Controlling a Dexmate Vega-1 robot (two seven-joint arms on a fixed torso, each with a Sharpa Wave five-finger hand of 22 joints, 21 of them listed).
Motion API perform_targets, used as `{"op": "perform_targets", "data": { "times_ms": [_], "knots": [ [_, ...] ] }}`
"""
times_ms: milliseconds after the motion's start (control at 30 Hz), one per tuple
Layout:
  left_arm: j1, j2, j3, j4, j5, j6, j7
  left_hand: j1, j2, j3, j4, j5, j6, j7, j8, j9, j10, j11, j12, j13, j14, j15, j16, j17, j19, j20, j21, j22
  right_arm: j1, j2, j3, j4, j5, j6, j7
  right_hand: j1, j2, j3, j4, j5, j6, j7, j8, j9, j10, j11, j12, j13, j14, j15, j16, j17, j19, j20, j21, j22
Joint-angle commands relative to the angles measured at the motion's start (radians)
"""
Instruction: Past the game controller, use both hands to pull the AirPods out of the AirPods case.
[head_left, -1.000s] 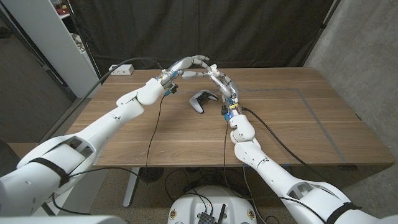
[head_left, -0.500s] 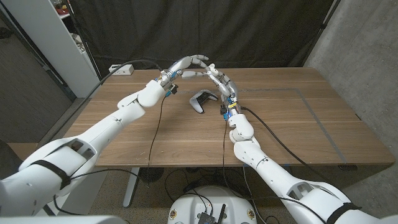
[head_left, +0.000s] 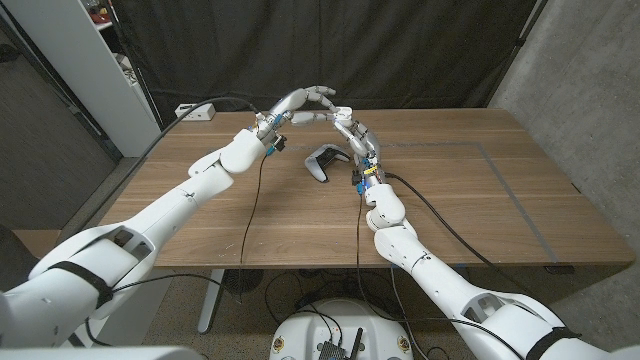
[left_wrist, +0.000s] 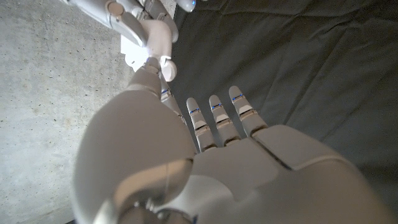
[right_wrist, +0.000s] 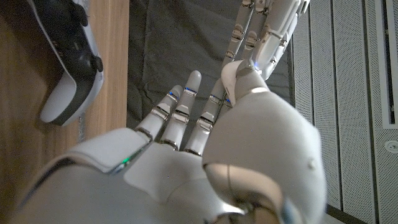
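Observation:
A white and black game controller (head_left: 324, 160) lies on the wooden table (head_left: 480, 190); it also appears beside my right hand (right_wrist: 205, 137) as the controller (right_wrist: 68, 59). Past it, both hands meet in the air over the table's far edge. My right hand holds a small white AirPods case (left_wrist: 133, 51). My left hand reaches to it, its thumb and fingertip at the same white piece. Whether the case's lid is up and where the AirPods sit is hidden by the fingers.
A white power strip (head_left: 197, 112) lies at the table's back left corner, with my left arm's black cable passing by it. Black cables trail along both arms onto the tabletop. A white shelf unit (head_left: 90, 70) stands off to the left, and a dark curtain (head_left: 420, 50) hangs behind.

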Motion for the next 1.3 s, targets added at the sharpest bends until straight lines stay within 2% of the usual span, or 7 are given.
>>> {"op": "perform_targets", "data": {
  "times_ms": [33,467,767,900,1067,1300],
  "knots": [
    [0.019,0.014,-0.023,-0.03,-0.004,0.009,0.008,0.005,0.007,0.002,-0.005,-0.005,0.008,0.003,0.008,0.039,0.008,-0.001,0.005,0.002,0.005,-0.088,0.009,0.006,0.007,-0.002,0.01,0.004,-0.002,-0.002,0.004,-0.003,-0.012,-0.009,-0.039,0.002,0.011,0.005,-0.002,0.006,0.099,-0.025,0.041,0.032,-0.001,-0.006,0.005,0.003,0.009,-0.17,-0.003,0.005,0.005,0.003,-0.001,0.003],
    [0.04,0.019,-0.038,-0.058,-0.03,0.005,-0.003,0.008,0.01,-0.002,-0.008,-0.014,0.008,-0.004,0.016,0.053,0.012,0.0,0.005,0.005,0.006,-0.089,0.008,0.009,0.006,-0.004,0.015,0.007,-0.01,-0.01,0.006,-0.024,0.0,-0.034,-0.045,0.002,0.011,0.006,-0.003,0.006,0.1,-0.024,0.042,0.031,0.001,-0.005,0.004,0.002,0.011,-0.169,-0.006,0.008,0.005,0.007,-0.002,0.003],
    [0.079,0.024,-0.065,-0.106,-0.184,0.049,-0.094,0.007,0.01,-0.006,-0.008,-0.02,0.007,-0.001,0.019,0.059,0.009,0.001,0.002,0.007,-0.001,-0.087,0.005,0.01,0.002,-0.002,0.017,0.008,-0.029,-0.026,0.017,-0.064,0.012,-0.062,-0.066,0.002,0.01,0.006,-0.003,0.006,0.099,-0.026,0.042,0.032,0.001,-0.007,0.004,0.004,0.013,-0.17,-0.007,0.01,0.005,0.006,-0.002,0.003],
    [0.113,0.043,-0.083,-0.158,-0.231,0.102,-0.118,0.009,0.011,-0.009,-0.01,-0.025,0.006,-0.003,0.02,0.062,-0.002,0.006,-0.004,0.009,-0.02,-0.073,-0.003,0.011,-0.03,0.011,0.007,0.007,-0.03,-0.031,0.02,-0.066,0.011,-0.061,-0.069,0.002,0.01,0.006,-0.003,0.006,0.1,-0.024,0.042,0.032,0.0,-0.007,0.003,0.003,0.014,-0.17,-0.008,0.011,0.004,0.006,-0.002,0.003],
    [0.162,0.078,-0.106,-0.237,-0.238,0.179,-0.109,0.015,0.007,-0.017,-0.017,-0.035,0.008,-0.002,0.02,0.063,-0.029,0.029,-0.018,0.012,-0.09,-0.044,-0.033,0.003,-0.109,0.037,-0.029,-0.006,-0.027,-0.035,0.022,-0.065,0.007,-0.056,-0.069,0.002,0.01,0.007,-0.004,0.007,0.1,-0.024,0.042,0.03,0.002,-0.007,0.003,0.003,0.013,-0.17,-0.009,0.012,0.005,0.007,-0.002,0.003],
    [0.229,0.131,-0.144,-0.335,-0.275,0.284,-0.107,0.019,0.004,-0.025,-0.022,-0.041,0.016,-0.004,0.018,0.059,-0.06,0.032,-0.034,0.012,-0.155,-0.028,-0.05,-0.008,-0.154,0.05,-0.056,-0.02,-0.027,-0.035,0.025,-0.06,0.005,-0.046,-0.073,0.002,0.01,0.006,-0.004,0.007,0.098,-0.023,0.042,0.031,0.001,-0.007,0.003,0.004,0.015,-0.17,-0.009,0.014,0.005,0.007,-0.002,0.003]
  ]
}}
